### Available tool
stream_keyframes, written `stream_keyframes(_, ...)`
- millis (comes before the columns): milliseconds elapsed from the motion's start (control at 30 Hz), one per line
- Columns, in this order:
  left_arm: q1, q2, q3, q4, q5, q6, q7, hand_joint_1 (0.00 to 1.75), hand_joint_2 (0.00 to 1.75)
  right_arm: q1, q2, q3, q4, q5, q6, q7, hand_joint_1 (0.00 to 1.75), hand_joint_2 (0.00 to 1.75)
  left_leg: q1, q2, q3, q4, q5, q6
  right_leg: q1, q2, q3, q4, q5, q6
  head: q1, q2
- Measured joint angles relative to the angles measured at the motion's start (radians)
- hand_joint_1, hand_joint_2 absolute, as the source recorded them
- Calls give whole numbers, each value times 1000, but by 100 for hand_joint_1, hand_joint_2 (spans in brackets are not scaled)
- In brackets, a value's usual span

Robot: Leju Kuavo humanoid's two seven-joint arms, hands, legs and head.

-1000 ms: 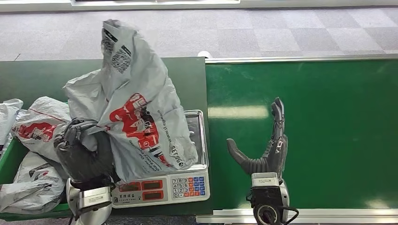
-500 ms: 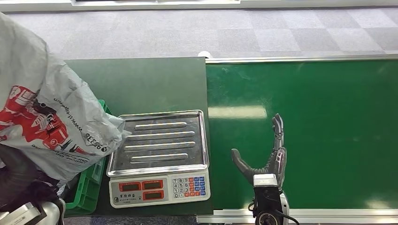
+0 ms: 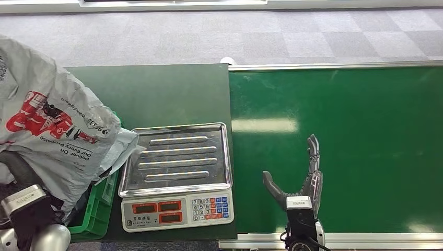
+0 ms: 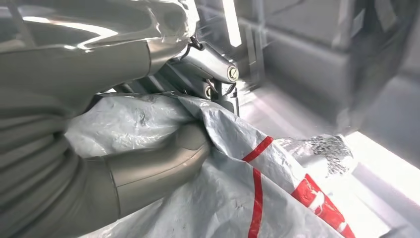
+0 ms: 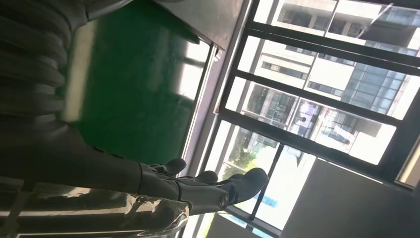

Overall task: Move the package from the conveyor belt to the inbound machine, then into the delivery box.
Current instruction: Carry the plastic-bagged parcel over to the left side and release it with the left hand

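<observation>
A grey plastic package (image 3: 49, 130) with red print hangs at the far left, over the green box (image 3: 99, 212). My left hand (image 4: 143, 163) grips the package (image 4: 237, 198), thumb pressed into the bag; in the head view the hand shows partly at the left edge. The scale (image 3: 176, 175) with a steel tray stands bare beside the box. My right hand (image 3: 303, 180) hovers open, fingers straight, above the green conveyor belt (image 3: 365, 141) near its front edge, and its straight fingers (image 5: 218, 186) hold nothing.
The dark green table (image 3: 156, 94) carries the scale. A metal rail (image 3: 334, 65) borders the belt at the back, another at the front (image 3: 365, 240). Grey carpet floor (image 3: 261, 36) lies beyond. Windows (image 5: 317, 99) appear in the right wrist view.
The package went from the scale tray to the left, over the green box, and now sits a little lower. The right hand drew back slightly toward the belt's front edge.
</observation>
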Motion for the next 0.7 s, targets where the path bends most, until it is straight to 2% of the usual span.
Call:
stream_keyframes(100, 0, 29, -12, 46, -64, -14, 100, 174, 175, 4, 3, -8, 0, 4, 10, 4, 0, 175, 0, 0, 0, 0, 0, 0, 0, 0, 0, 0, 0, 0, 0, 0)
stream_keyframes(300, -8, 53, -7, 112, -275, 3, 218, 175, 175, 6, 10, -21, 0, 14, 28, 14, 0, 175, 0, 0, 0, 0, 0, 0, 0, 0, 0, 0, 0, 0, 0, 0)
stream_keyframes(467, -35, 40, 47, 133, -418, 8, 231, 172, 175, 9, 15, -24, 0, 19, 32, 21, 0, 175, 0, 0, 0, 0, 0, 0, 0, 0, 0, 0, 0, 0, 0, 0)
stream_keyframes(600, -59, 27, 84, 155, -453, 8, 238, 157, 175, 14, 17, -31, -4, 19, 30, 25, 0, 175, 0, 0, 0, 0, 0, 0, 0, 0, 0, 0, 0, 0, 0, 0)
stream_keyframes(700, -72, 25, 91, 184, -469, 8, 286, 164, 175, 22, 19, -36, -12, 19, 28, 31, 0, 175, 0, 0, 0, 0, 0, 0, 0, 0, 0, 0, 0, 0, 0, 0)
